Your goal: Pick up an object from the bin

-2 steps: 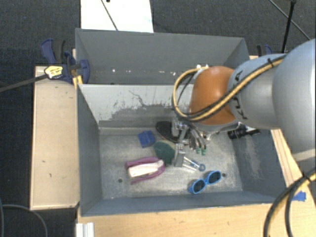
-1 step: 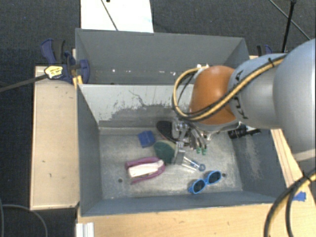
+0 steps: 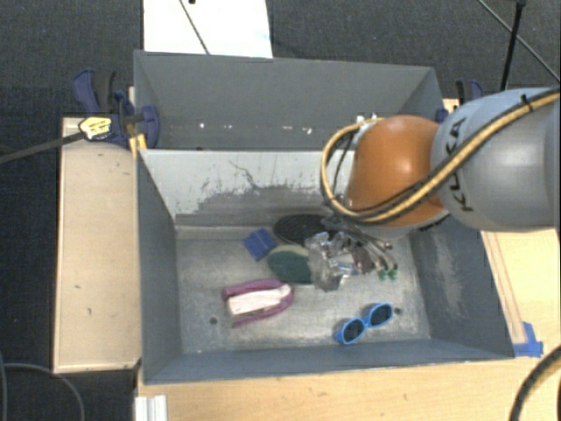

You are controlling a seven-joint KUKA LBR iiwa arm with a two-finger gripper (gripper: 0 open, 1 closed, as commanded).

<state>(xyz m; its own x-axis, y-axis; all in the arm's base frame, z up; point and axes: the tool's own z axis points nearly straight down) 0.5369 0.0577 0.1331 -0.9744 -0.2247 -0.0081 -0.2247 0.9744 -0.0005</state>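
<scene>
Tool (image 3: 330, 267): low in bin (image 3: 158, 261), mid floor, under orange cover (image 3: 394, 169).
Tool state: can't tell if apart or together.
Nearest thing: dark green oval (image 3: 287, 266), just beside tool, mid floor.
Others: black disc (image 3: 298, 227) behind; blue block (image 3: 257, 244); pink-white item (image 3: 257, 300) front-left; blue sunglasses (image 3: 364, 323) front-right.

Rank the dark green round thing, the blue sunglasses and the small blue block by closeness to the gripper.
1. The dark green round thing, right beside the gripper, mid-bin.
2. The blue sunglasses, by the front wall, and the small blue block, farther back-left: too close to call.
</scene>
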